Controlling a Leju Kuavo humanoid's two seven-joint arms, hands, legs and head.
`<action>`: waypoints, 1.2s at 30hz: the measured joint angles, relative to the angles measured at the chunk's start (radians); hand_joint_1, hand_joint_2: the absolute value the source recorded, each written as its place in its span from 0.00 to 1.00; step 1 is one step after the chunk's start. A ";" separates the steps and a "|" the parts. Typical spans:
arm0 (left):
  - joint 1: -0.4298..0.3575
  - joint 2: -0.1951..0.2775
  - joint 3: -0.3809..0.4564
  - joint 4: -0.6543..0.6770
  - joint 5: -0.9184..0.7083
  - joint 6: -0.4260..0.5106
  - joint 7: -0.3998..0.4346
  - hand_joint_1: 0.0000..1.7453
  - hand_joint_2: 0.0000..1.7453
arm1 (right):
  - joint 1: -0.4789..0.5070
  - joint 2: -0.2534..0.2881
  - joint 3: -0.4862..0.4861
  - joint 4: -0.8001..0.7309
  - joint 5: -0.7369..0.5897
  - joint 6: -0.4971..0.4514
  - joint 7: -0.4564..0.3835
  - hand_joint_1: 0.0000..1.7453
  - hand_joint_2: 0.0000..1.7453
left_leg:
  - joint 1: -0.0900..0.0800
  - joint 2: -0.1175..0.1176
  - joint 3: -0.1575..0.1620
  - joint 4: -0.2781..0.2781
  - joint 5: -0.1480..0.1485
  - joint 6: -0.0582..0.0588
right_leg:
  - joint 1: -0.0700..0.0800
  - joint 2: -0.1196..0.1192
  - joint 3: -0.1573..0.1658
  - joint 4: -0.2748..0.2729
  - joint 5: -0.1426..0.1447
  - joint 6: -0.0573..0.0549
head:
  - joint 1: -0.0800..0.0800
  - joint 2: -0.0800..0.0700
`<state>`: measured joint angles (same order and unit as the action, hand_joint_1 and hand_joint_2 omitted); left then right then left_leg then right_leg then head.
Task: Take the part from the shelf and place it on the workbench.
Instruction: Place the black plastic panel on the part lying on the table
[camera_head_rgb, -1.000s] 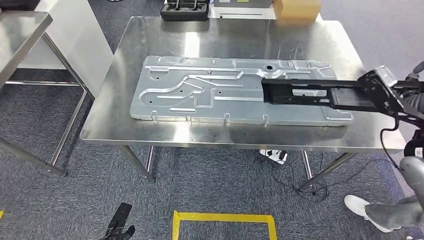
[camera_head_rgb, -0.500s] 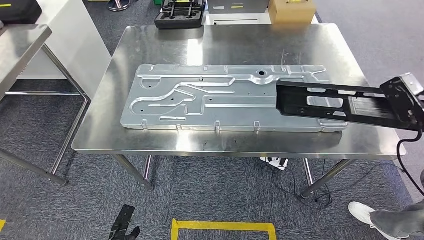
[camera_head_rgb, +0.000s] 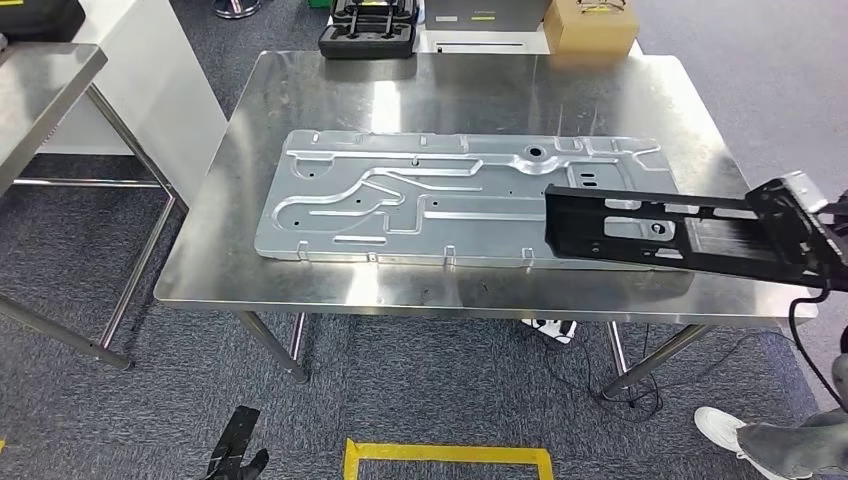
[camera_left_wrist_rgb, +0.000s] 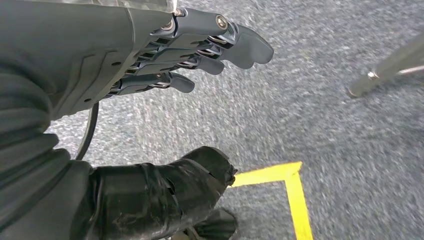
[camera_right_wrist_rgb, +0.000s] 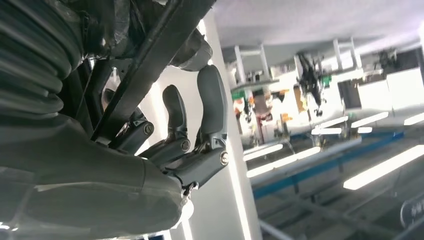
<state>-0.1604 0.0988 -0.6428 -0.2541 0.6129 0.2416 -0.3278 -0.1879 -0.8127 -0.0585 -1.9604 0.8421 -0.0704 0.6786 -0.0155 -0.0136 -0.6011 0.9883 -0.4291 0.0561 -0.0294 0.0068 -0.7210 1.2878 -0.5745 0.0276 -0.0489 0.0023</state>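
A long black metal frame part (camera_head_rgb: 655, 228) with cut-outs hangs level over the right end of the steel workbench (camera_head_rgb: 480, 90), above the right side of a large stamped silver panel (camera_head_rgb: 420, 195). My right hand (camera_head_rgb: 822, 245) grips the part's right end at the picture's right edge; in the right wrist view its fingers (camera_right_wrist_rgb: 192, 125) curl around the black bar (camera_right_wrist_rgb: 150, 55). My left hand (camera_left_wrist_rgb: 200, 47) hangs beside my body over the grey carpet, fingers loosely extended and holding nothing.
A black case (camera_head_rgb: 368, 35) and a cardboard box (camera_head_rgb: 592, 25) stand behind the workbench. A second steel table (camera_head_rgb: 45, 85) stands at the left. Yellow floor tape (camera_head_rgb: 447, 450) marks the carpet near me. A person's white shoe (camera_head_rgb: 728, 428) shows at the lower right.
The whole view shifted as I moved. The black part now sits a little lower and nearer the table's front edge, still held by my right hand.
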 joint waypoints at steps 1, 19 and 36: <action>0.000 0.000 0.000 0.000 -0.002 -0.001 0.004 0.00 1.00 | -0.005 0.005 0.013 0.000 0.005 0.000 -0.006 1.00 1.00 | 0.001 0.000 -0.001 0.003 -0.002 -0.002 | -0.004 -0.001 0.000 -0.004 0.014 0.004 | 0.000 0.000; -0.045 0.007 0.000 -0.001 -0.052 -0.017 0.056 0.00 1.00 | -0.352 0.079 0.349 0.069 0.462 0.066 -0.168 1.00 1.00 | -0.014 -0.001 -0.088 0.149 -0.031 -0.017 | 0.011 0.001 0.092 -0.212 0.112 -0.036 | -0.003 0.000; -0.038 0.012 0.000 -0.003 -0.057 -0.005 0.061 0.00 1.00 | -0.402 0.053 0.376 0.107 0.406 0.093 -0.133 1.00 1.00 | 0.000 0.003 0.004 0.051 -0.051 -0.020 | -0.011 0.001 0.058 -0.196 0.131 0.021 | 0.003 0.000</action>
<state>-0.1987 0.1108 -0.6428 -0.2567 0.5555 0.2366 -0.2667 -0.5899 -0.7592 0.3177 -1.8529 1.2483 0.0226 0.5461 -0.0150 -0.0111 -0.5973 1.0394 -0.4801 0.0364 -0.0401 0.0076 -0.6626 1.0916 -0.4432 0.0482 -0.0460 0.0023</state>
